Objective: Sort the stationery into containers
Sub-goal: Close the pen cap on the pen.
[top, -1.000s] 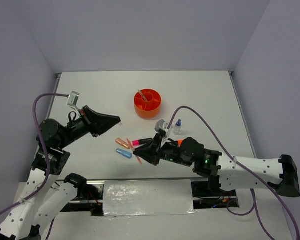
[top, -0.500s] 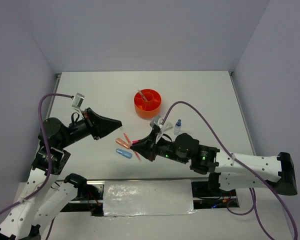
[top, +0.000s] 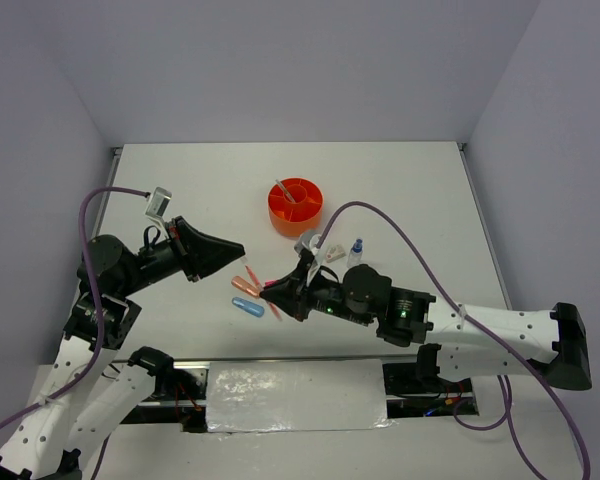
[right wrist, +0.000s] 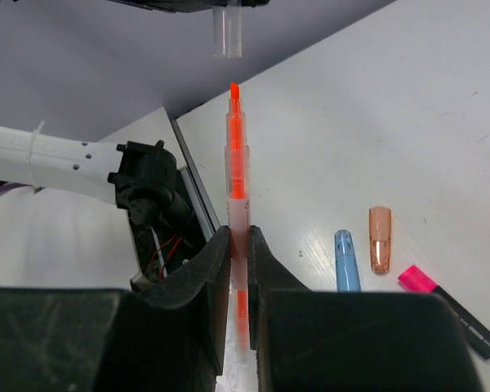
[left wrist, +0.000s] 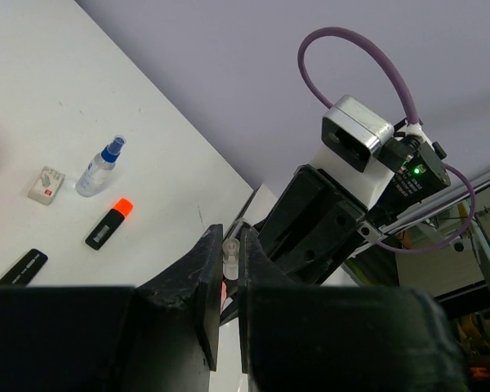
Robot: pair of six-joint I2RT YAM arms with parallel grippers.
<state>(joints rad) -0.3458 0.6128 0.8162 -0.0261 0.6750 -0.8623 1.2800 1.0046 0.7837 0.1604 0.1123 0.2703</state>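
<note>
With right fingers clamped on the pen, raised off the surface near of the tub, and left fingers pinching a clear cap just beyond its tip, could miss or jam the cap if slightly off line.

Table: a white, matte surface, closed in by pale walls at the rear and on both sides.
Orange tub: set down at rear centre; round, low, partitioned inside.
Blue-capped bottle: placed nearer the front than the tub, to its right.
White eraser: laid just beside the bottle, not touching it.
Orange-ended highlighter: laid flat near the bottle.
Pink-ended highlighter: laid flat, near the capsules.
Orange capsule: laid flat, left of centre.
Blue capsule: laid alongside the orange capsule, roughly parallel, a gap kept between them.
</note>
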